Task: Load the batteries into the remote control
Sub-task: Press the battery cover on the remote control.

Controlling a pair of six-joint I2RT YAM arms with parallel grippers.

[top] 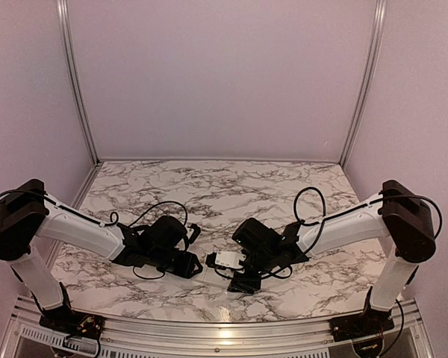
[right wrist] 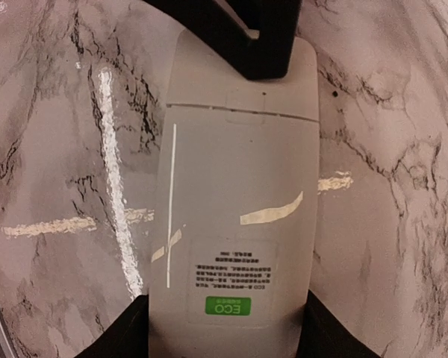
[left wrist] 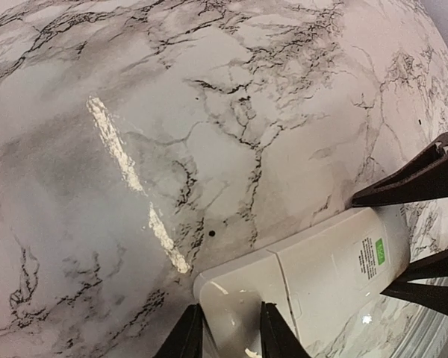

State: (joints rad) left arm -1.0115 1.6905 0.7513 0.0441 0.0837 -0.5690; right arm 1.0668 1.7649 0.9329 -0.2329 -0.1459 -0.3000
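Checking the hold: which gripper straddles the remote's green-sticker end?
The right gripper: its fingers flank the remote at the green sticker; the left gripper sits at the opposite end.

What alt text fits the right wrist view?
A white remote control lies back-up on the marble table, its green ECO sticker nearest the camera, flanked by the right end effector. The black left end effector covers its far end.

The top view looks down from behind; both close wrist views share the remote control (left wrist: 321,276).
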